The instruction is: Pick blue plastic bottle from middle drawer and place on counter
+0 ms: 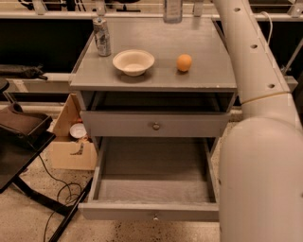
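The blue plastic bottle (173,12) shows only its lower part at the top edge, at the far back of the counter (156,78). I cannot tell whether it stands there or is held just above. My gripper is out of view above the top edge. My white arm (260,142) runs from the lower right up to the top. The middle drawer (151,211) is pulled open at the bottom of the cabinet, with nothing visible in it.
On the counter stand a silver drinks can (102,37) at the back left, a white bowl (133,61) in the middle and an orange (184,62) to its right. The drawer above (155,124) is shut. A cardboard box (71,142) and black stand (19,137) sit on the left.
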